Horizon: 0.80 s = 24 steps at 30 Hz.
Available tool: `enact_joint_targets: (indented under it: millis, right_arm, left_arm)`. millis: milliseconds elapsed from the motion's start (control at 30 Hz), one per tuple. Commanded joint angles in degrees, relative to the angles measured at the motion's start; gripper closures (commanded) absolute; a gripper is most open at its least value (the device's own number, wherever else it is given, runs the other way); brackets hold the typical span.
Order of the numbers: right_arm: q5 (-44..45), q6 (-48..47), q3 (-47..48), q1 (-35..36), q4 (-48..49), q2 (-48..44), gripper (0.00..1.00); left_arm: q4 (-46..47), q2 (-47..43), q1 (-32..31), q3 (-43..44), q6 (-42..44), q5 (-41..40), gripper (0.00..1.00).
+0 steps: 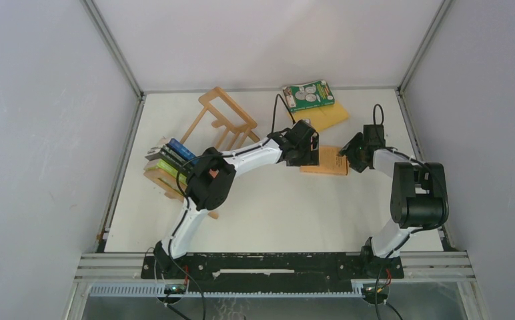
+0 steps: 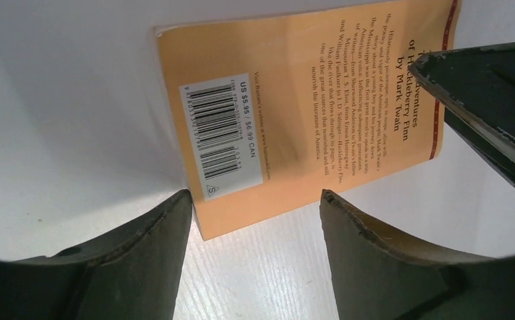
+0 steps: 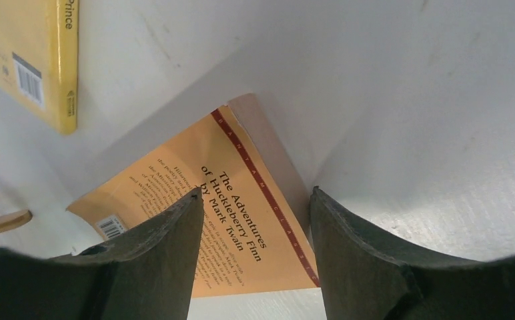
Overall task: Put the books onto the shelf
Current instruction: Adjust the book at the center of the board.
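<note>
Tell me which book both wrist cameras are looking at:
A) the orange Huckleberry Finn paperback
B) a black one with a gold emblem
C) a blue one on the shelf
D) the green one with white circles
A: the orange paperback lies flat on the table, its Huckleberry Finn back cover readable in both wrist views, with the left pincer and right pincer open beside it.

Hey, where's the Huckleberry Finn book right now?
In the top view the orange Huckleberry Finn book lies flat on the table, right of centre, between the left hand and the right hand, with the yellow book just beyond it.
</note>
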Motion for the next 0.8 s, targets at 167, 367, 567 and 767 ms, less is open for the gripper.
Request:
enact_joint_targets:
  millis: [167, 367, 567, 767]
  right_arm:
    - [-11.96, 0.47, -2.39, 0.46, 1.47, -1.37, 0.34]
    - [-15.41, 2.15, -3.42, 1.65, 2.91, -4.31, 0.34]
    - [-16.98, 3.87, -3.55, 3.53, 3.87, -8.2, 0.34]
    - [-17.95, 4.79, -3.55, 4.5, 3.97, -10.46, 0.34]
  left_arm:
    - [1.57, 0.27, 0.25, -1.68, -0.44, 3.03, 0.27]
    - [2.07, -1.53, 0.23, -2.47, -0.11, 3.05, 0.28]
    - [2.83, -5.64, 0.16, -2.5, -0.08, 2.73, 0.28]
    - [3.51, -9.39, -0.22, -2.32, -0.3, 2.24, 0.28]
